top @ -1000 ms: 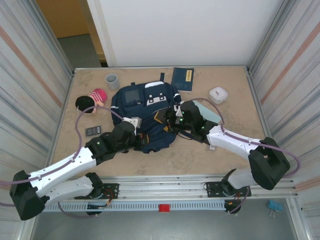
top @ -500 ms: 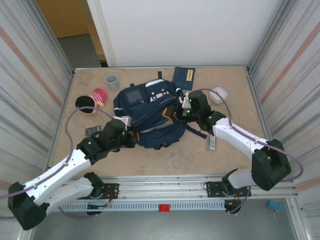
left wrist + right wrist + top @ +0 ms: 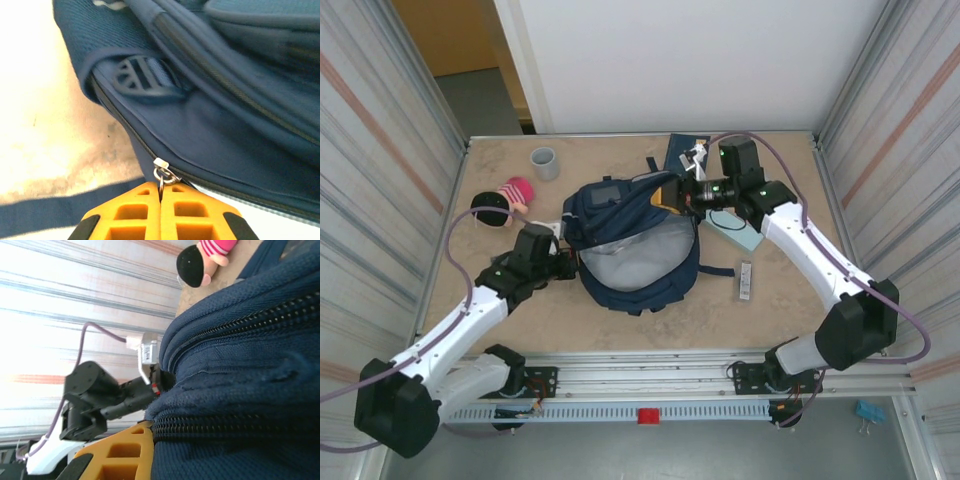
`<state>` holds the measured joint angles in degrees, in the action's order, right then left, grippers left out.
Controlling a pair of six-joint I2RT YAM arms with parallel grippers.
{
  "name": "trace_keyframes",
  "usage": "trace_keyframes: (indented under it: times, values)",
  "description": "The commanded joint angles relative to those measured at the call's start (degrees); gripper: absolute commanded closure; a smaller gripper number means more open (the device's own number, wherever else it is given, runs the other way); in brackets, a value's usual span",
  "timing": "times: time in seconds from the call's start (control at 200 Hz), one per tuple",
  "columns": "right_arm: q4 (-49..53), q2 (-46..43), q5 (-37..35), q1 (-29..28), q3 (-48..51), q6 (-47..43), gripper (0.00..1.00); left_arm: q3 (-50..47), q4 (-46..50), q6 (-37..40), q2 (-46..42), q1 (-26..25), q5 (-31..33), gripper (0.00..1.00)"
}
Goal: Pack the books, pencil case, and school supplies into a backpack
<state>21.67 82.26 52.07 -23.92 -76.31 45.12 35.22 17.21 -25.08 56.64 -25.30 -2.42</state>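
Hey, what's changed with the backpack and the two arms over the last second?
The right end effector closed on the backpack at its upper edge and pulled it toward the far side. The left end effector, shut on the zipper pull, drew leftward. The backpack now gapes open, grey lining showing. The cup, doll and book stayed put.

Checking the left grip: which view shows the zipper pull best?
Left wrist: the metal zipper pull sits pinched in the shut left pincer. Top external makes it too small to tell; right wrist faces other zipper teeth on the backpack.
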Motion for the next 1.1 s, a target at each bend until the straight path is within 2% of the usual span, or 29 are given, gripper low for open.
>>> trace_keyframes:
  times: [0.0,0.155,0.336,0.471,0.526,0.712,0.817,0.857,0.917,0.952,1.012,1.097]
  values:
    - [1.5,0.1,9.7,1.0,-7.0,-6.7,1.0,-2.6,-9.2,4.0,1.3,1.6,-0.5,1.0]
    - [3.2,1.6,9.6,2.6,-9.0,-7.1,1.0,-4.8,-15.5,6.0,2.0,2.2,-2.0,1.0]
    - [2.4,2.2,14.6,2.5,-10.3,-7.3,1.0,-6.1,-19.0,9.4,3.0,4.2,-1.1,1.0]
    - [14.8,2.7,14.0,1.6,-16.3,-16.8,1.0,-7.3,-23.1,10.3,5.1,7.6,-3.5,1.0]
    - [17.1,2.7,14.2,1.3,-17.3,-18.7,1.0,-7.3,-24.3,10.6,6.3,7.8,-2.2,1.0]
    - [14.9,2.5,13.9,0.4,-16.8,-17.0,1.0,-5.8,-27.4,11.0,11.7,7.8,-1.1,1.0]
    - [10.2,2.6,14.2,-0.2,-15.6,-13.7,1.0,-5.1,-27.2,10.5,12.6,7.8,-1.6,1.0]
    - [8.6,2.7,13.9,-0.6,-15.3,-12.8,1.0,-5.1,-27.1,10.4,12.3,7.8,-1.4,0.93]
    - [8.5,3.0,11.7,-1.2,-15.5,-12.7,1.0,-4.6,-25.5,10.4,11.0,7.8,-2.4,0.7]
    - [10.5,3.4,9.3,-1.3,-16.2,-13.7,1.0,-3.6,-23.1,10.5,9.8,7.9,-3.8,0.6]
    - [12.6,4.2,7.7,-1.3,-16.7,-15.0,1.0,-1.4,-17.6,10.2,6.6,7.8,-5.2,0.54]
    - [13.5,4.8,4.7,-1.4,-16.6,-15.7,1.0,2.0,-10.0,8.7,1.5,7.9,-3.3,0.47]
